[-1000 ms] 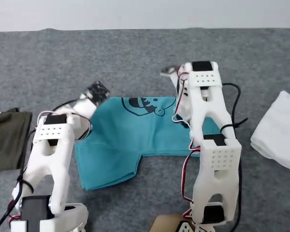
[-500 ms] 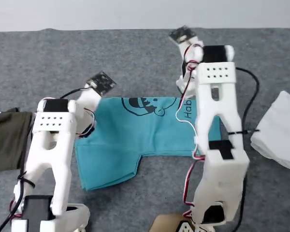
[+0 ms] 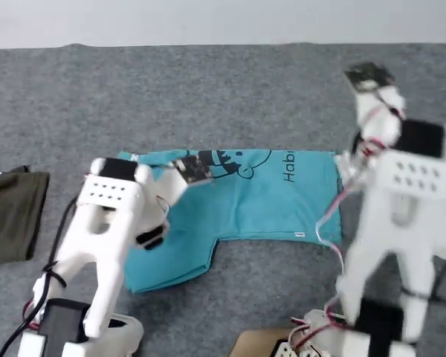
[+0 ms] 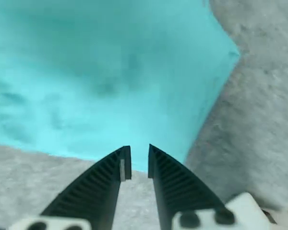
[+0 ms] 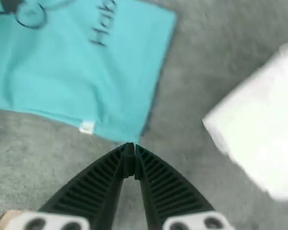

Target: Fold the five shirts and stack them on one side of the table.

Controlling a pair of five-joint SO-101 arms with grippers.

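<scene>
Teal shirt, dark print (partly folded), left hand slightly parted, right hand closed, both empty.

The white left arm leans forward and low; the black left gripper points downward, its jaws parted by a narrow gap. The white right arm stands tall; the right gripper points down, jaws pressed together.
</scene>
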